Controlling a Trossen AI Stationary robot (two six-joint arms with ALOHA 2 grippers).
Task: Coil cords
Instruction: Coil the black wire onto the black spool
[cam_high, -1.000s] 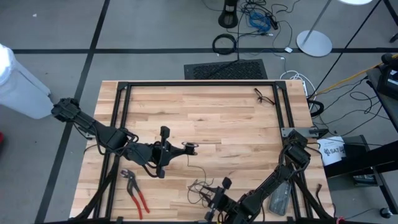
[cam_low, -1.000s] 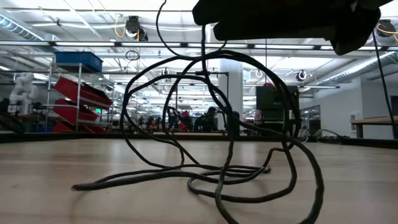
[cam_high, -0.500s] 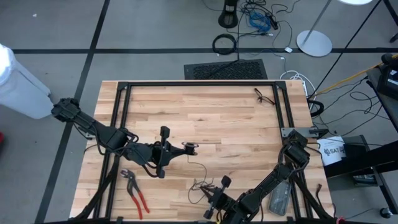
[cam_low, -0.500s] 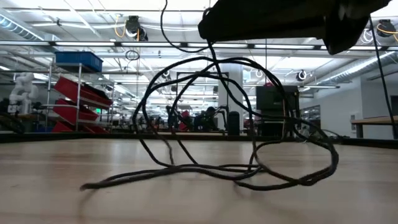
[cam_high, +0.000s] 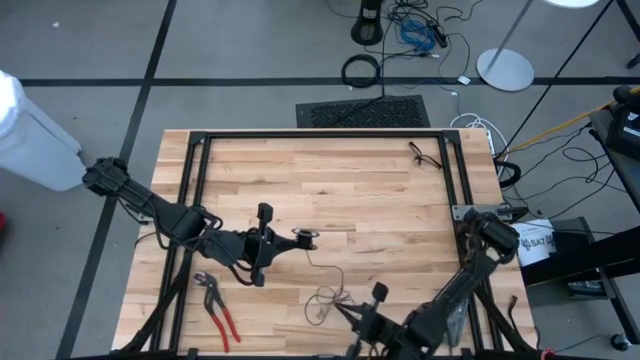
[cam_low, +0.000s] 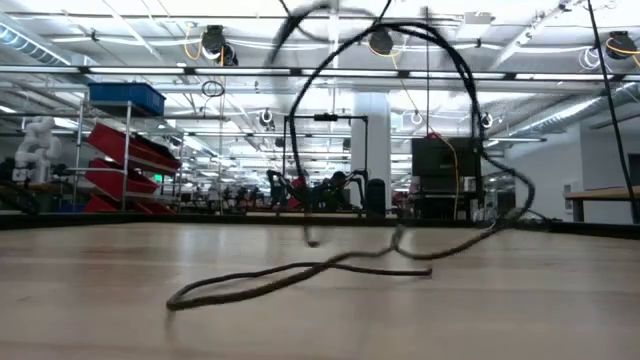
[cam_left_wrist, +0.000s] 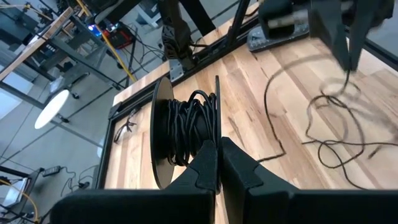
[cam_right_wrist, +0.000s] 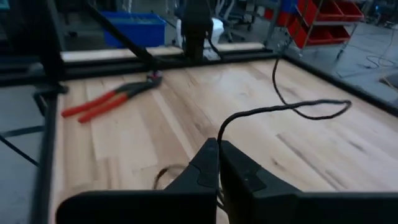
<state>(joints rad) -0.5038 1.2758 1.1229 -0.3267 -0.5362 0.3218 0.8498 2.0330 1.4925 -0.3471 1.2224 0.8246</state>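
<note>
At the near edge, the right gripper (cam_high: 352, 316) has just clenched on the thin black cord (cam_high: 325, 297) and is lifting a loop off the table (cam_high: 380, 190), so slack is now being gathered. Farther in, the left gripper (cam_high: 300, 239) is staying clenched on the small spool (cam_left_wrist: 183, 134), already wound with dark cord. Red pliers (cam_high: 218, 307) are lying beside.

Only partial letters, something like "SAT", show on a white box (cam_high: 537, 243) right of the tabletop (cam_high: 380, 190)
</note>
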